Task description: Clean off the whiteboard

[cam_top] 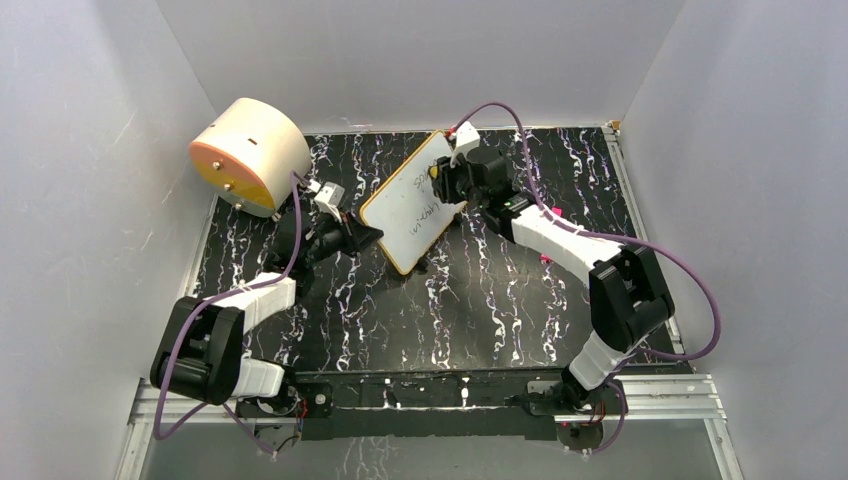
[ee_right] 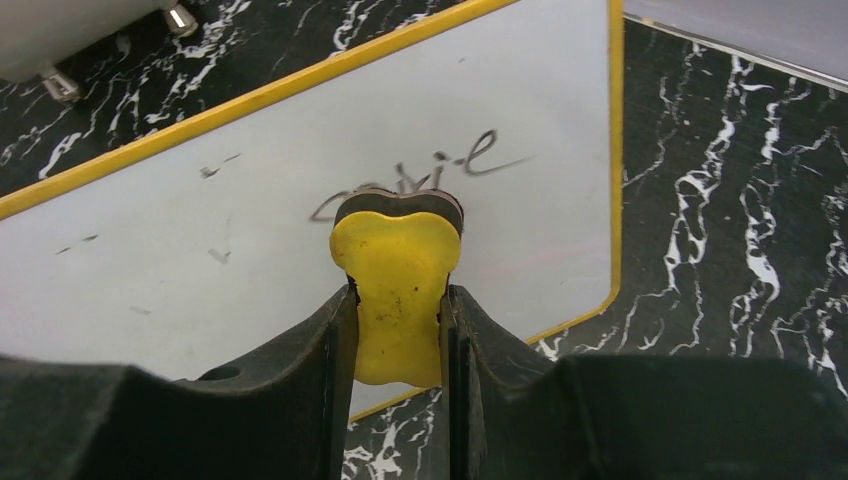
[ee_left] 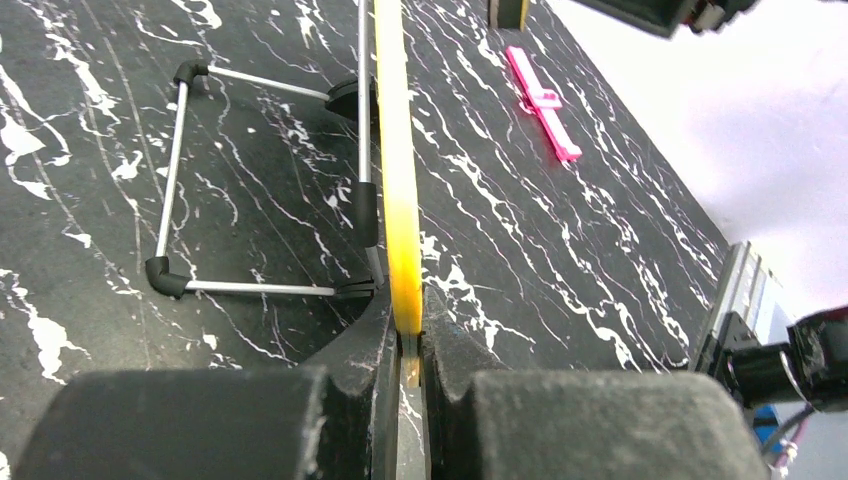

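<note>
Whiteboard [cam_top: 412,203]: upper centre of the top view, standing tilted, a wire stand [ee_left: 165,276] just behind it.
Left gripper [ee_left: 408,350]: pressed together on the board's yellow edge, likely to steady it against wiping.
Right gripper [ee_right: 400,310]: pinching a yellow eraser [ee_right: 400,270], its pad against the handwriting [ee_right: 478,152], placed to wipe.
Progress: writing not yet wiped off.

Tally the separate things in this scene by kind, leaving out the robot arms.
Whiteboard: 1
Yellow eraser: 1
Cream cylinder: 1
Wire stand: 1
Pink strip: 1
Total: 5
</note>
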Robot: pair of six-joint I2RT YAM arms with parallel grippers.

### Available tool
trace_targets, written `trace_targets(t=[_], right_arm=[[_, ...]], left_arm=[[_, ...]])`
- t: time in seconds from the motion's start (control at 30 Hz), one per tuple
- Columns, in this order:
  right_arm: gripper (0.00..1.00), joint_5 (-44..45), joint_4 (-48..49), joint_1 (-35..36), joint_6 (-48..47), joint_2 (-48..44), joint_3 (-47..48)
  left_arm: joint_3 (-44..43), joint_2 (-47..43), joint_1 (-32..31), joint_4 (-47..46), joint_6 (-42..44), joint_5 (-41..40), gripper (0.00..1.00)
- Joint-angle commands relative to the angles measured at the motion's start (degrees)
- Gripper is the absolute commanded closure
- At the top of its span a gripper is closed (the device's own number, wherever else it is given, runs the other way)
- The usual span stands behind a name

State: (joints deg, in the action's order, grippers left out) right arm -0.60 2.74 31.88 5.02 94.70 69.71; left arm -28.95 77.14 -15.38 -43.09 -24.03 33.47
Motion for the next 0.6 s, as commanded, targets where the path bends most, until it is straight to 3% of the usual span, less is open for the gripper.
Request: trace_targets(t=[0.0,0.27,0.57], right_arm=[[0.78,-0.35,3.51,-3.15,1.22,-2.82,-1.21],[0.79,-3.94,4.55,-6.48,-2.41,2.67,1.08],[0.78,-10.33,9.80,-6.58,-6.61,8.46,1.32]], left_arm=[[-1.17,-0.50,-0.21,0.86,2.52,9.35,1.00],[-3.38,2.89,-0.17,1.65,1.31,11.38,1.00],[-7.69,5.08,-0.18,10.17,4.79,11.66,1.00]])
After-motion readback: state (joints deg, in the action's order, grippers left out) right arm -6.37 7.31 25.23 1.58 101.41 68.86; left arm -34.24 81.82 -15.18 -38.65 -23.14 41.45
